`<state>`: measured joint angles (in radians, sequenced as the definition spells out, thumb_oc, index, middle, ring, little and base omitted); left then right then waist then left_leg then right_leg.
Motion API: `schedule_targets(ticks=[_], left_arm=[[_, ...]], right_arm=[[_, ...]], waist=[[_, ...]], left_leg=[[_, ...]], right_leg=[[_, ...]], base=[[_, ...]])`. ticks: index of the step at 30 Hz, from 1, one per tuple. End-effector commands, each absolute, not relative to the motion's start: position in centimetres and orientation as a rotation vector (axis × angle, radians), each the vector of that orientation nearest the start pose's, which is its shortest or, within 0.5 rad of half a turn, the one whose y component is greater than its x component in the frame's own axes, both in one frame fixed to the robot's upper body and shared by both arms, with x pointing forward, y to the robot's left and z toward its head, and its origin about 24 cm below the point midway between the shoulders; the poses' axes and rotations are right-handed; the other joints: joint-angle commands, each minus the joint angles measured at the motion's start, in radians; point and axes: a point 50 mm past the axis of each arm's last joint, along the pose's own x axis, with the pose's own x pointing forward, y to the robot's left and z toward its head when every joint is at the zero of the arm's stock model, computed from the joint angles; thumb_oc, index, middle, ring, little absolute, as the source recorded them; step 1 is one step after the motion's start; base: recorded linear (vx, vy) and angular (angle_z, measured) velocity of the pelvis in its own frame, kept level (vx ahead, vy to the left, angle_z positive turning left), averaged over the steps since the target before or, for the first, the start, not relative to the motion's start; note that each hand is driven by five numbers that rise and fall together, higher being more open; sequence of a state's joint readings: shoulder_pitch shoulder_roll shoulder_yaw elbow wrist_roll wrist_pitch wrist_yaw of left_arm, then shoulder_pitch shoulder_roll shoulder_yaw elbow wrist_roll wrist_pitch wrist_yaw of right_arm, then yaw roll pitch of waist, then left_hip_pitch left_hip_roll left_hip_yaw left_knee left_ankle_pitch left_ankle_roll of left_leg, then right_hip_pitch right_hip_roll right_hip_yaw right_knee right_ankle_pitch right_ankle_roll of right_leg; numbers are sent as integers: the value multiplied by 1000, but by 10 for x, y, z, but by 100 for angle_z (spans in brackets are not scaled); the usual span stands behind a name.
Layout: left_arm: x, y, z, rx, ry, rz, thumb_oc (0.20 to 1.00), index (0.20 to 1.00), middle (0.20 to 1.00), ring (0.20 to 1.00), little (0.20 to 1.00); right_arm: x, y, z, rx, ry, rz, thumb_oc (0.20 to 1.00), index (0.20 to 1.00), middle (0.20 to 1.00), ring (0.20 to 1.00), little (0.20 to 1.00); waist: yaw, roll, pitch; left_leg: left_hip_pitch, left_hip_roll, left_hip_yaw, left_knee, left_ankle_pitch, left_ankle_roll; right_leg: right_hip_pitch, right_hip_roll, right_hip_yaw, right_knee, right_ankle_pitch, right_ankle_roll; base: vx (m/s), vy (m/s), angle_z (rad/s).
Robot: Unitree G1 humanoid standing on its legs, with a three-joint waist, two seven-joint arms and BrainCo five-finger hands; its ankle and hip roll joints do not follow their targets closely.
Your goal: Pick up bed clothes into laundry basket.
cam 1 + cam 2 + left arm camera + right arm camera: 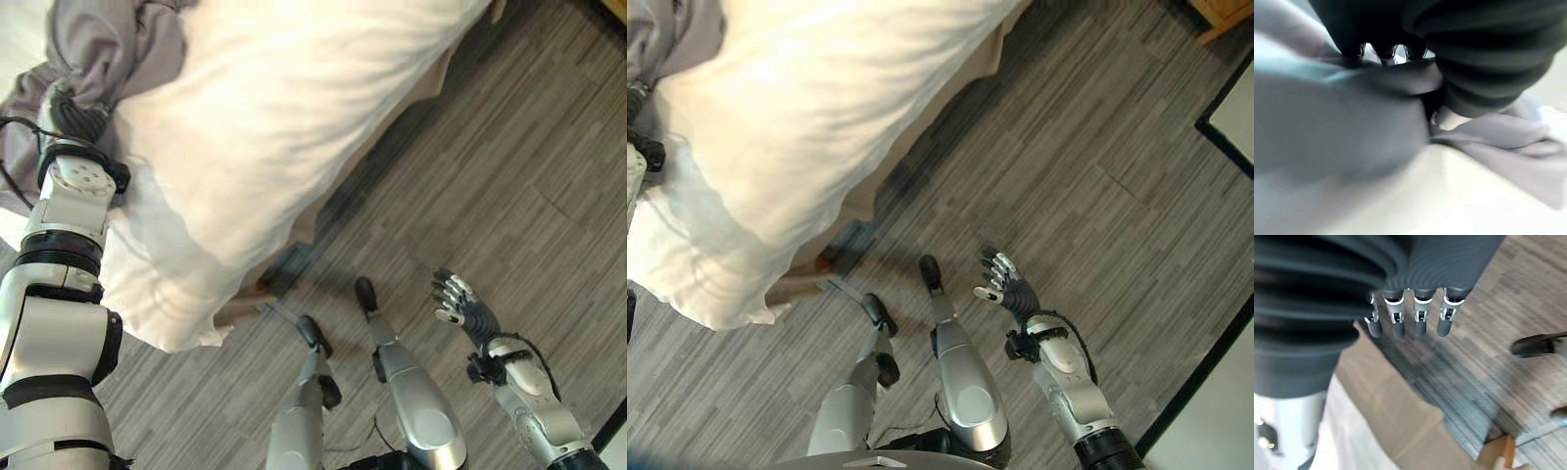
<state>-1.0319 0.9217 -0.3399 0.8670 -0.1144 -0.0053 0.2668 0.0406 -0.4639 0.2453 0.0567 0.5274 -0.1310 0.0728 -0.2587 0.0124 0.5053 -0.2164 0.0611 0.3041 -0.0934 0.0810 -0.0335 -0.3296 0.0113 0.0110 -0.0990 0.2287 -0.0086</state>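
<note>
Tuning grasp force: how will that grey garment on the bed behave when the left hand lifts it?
Likely floppy: the grey garment lies crumpled in soft folds on the white bedding. Probably light and will drape and trail, since it spreads past the left hand. The hand's fingers are buried in cloth, so the grip is unclear.

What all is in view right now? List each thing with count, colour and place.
Grey garment: one, grey, bunched on the bed's upper-left part, around the left hand.
White bedding: one, white, covering the bed and draping over its edge.
Bed base: one, tan, under the bedding, above the floor.
Floor: grey striped planks, right of the bed.
Left hand: one, dark ribbed cover, buried in the grey garment; fingers hidden.
Right hand: one, silver fingers with dark tips, straight, held over the floor, holding nothing.
</note>
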Motion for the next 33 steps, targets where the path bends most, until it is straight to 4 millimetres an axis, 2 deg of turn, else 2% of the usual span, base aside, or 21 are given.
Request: schedule_targets(ticks=[1, 2, 4, 5, 6, 7, 8, 11, 12, 13, 14, 16, 18, 21, 25, 27, 28, 29, 30, 33], left_arm=[[368, 308, 238, 689, -290, 422, 200, 200, 200, 200, 200], [367, 309, 237, 688, -289, 423, 200, 200, 200, 200, 200], [361, 287, 219, 578, -341, 310, 200, 200, 200, 200, 200], [359, 278, 217, 534, -370, 267, 200, 200, 200, 200, 200], [359, 279, 217, 534, -370, 268, 200, 200, 200, 200, 200], [350, 265, 211, 477, -412, 181, 200, 200, 200, 200, 200], [349, 265, 211, 477, -411, 183, 200, 200, 200, 200, 200], [334, 252, 193, 384, -429, 99, 200, 200, 200, 200, 200], [323, 240, 190, 327, -462, 30, 200, 200, 200, 200, 200], [313, 238, 184, 292, -463, 11, 200, 200, 200, 200, 200], [313, 238, 184, 292, -462, 12, 200, 200, 200, 200, 200], [302, 230, 171, 72, -451, -30, 200, 200, 200, 200, 200], [298, 226, 157, -20, -413, -35, 200, 200, 200, 200, 200], [293, 230, 161, 105, -423, -20, 200, 200, 200, 200, 200], [292, 255, 148, 167, -351, 66, 200, 200, 200, 200, 200], [291, 278, 147, 360, -298, 147, 200, 200, 200, 200, 200], [292, 291, 147, 478, -256, 192, 561, 561, 561, 561, 561], [292, 291, 147, 481, -256, 192, 827, 827, 827, 827, 827], [294, 305, 152, 619, -222, 217, 1000, 1000, 1000, 1000, 1000], [299, 335, 161, 825, -146, 323, 1000, 1000, 1000, 1000, 1000]], right_arm=[[218, -196, 16, 68, 119, 218, 1000, 1000, 1000, 1000, 1000], [218, -196, 16, 67, 120, 219, 1000, 1000, 1000, 1000, 1000], [217, -202, 13, 45, 143, 201, 1000, 1000, 1000, 1000, 1000], [217, -203, 13, 38, 143, 201, 1000, 1000, 1000, 1000, 1000], [217, -203, 13, 38, 143, 202, 1000, 1000, 1000, 1000, 1000], [217, -205, 12, 30, 149, 202, 1000, 1000, 1000, 1000, 1000], [217, -205, 12, 29, 149, 203, 1000, 1000, 1000, 1000, 1000], [220, -208, 12, 7, 150, 190, 1000, 1000, 1000, 1000, 1000], [226, -207, 17, 3, 129, 182, 1000, 1000, 1000, 1000, 1000], [231, -206, 19, -10, 117, 177, 1000, 1000, 1000, 1000, 1000], [230, -206, 19, -10, 117, 177, 1000, 1000, 1000, 1000, 1000], [236, -201, 22, -7, 103, 179, 1000, 1000, 1000, 1000, 1000], [239, -196, 22, -3, 102, 187, 1000, 1000, 1000, 1000, 1000], [240, -189, 19, 10, 115, 206, 1000, 1000, 1000, 1000, 1000], [227, -188, 11, 26, 159, 242, 1000, 1000, 1000, 1000, 1000], [217, -193, 4, 36, 196, 228, 1000, 1000, 1000, 1000, 1000], [213, -196, 1, 34, 212, 222, 1000, 1000, 1000, 1000, 1000], [213, -196, 1, 35, 212, 222, 1000, 1000, 1000, 1000, 1000], [209, -201, 0, 32, 223, 207, 1000, 1000, 1000, 1000, 1000], [203, -211, -3, 38, 240, 174, 1000, 1000, 1000, 1000, 1000]], waist=[[5, 9, -160], [4, 10, -159], [16, 26, -216], [18, 30, -237], [18, 30, -238], [29, 36, -276], [28, 36, -279], [45, 35, -348], [58, 32, -385], [68, 28, -416], [68, 28, -415], [83, 22, -448], [90, 19, -466], [99, 19, -478], [99, 14, -483], [95, 14, -487], [90, 15, -488], [90, 14, -488], [85, 15, -487], [73, 14, -480]], left_leg=[[54, 70, -72, 6, -3, -72], [56, 70, -73, 6, -3, -72], [107, 61, -85, 6, -15, -65], [125, 59, -88, 6, -20, -63], [125, 60, -88, 6, -20, -63], [167, 55, -96, 6, -34, -58], [162, 56, -96, 6, -30, -58], [205, 48, -109, 6, -42, -49], [228, 43, -119, 6, -49, -43], [248, 40, -124, 6, -55, -38], [248, 40, -124, 6, -55, -38], [267, 33, -136, 6, -61, -30], [280, 31, -141, 6, -64, -27], [298, 29, -133, 6, -72, -21], [312, 29, -129, 6, -73, -22], [310, 28, -131, 6, -72, -24], [308, 29, -132, 6, -72, -25], [308, 28, -133, 6, -72, -25], [306, 30, -133, 6, -72, -27], [299, 33, -126, 6, -69, -32]], right_leg=[[69, -81, 16, 27, -150, 141], [71, -81, 16, 27, -151, 141], [125, -89, 4, 41, -171, 137], [146, -90, 2, 44, -180, 136], [145, -90, 2, 44, -180, 136], [191, -94, -8, 47, -197, 137], [187, -94, -7, 47, -192, 136], [232, -97, -13, 54, -208, 135], [257, -100, -17, 58, -214, 135], [281, -103, -22, 61, -221, 134], [281, -103, -22, 61, -221, 134], [303, -109, -27, 71, -228, 133], [318, -111, -33, 75, -233, 134], [327, -112, -34, 85, -238, 133], [347, -117, -39, 86, -240, 138], [350, -116, -39, 74, -236, 140], [349, -115, -39, 69, -234, 140], [349, -115, -40, 68, -234, 140], [347, -115, -39, 65, -233, 141], [340, -112, -37, 58, -228, 144]], base=[[83, 25, 21], [72, 24, 29], [122, 40, 26], [107, 30, 15], [99, 44, 15], [53, 32, 14], [104, 53, 15], [80, 17, 15], [58, 24, 16], [54, 24, 17], [22, 16, 10], [0, 21, 4], [5, 13, 7], [0, 25, 11], [0, 0, 0], [13, 0, 2], [19, 2, 4], [17, 1, 3], [0, 0, 0], [0, 0, 0]])
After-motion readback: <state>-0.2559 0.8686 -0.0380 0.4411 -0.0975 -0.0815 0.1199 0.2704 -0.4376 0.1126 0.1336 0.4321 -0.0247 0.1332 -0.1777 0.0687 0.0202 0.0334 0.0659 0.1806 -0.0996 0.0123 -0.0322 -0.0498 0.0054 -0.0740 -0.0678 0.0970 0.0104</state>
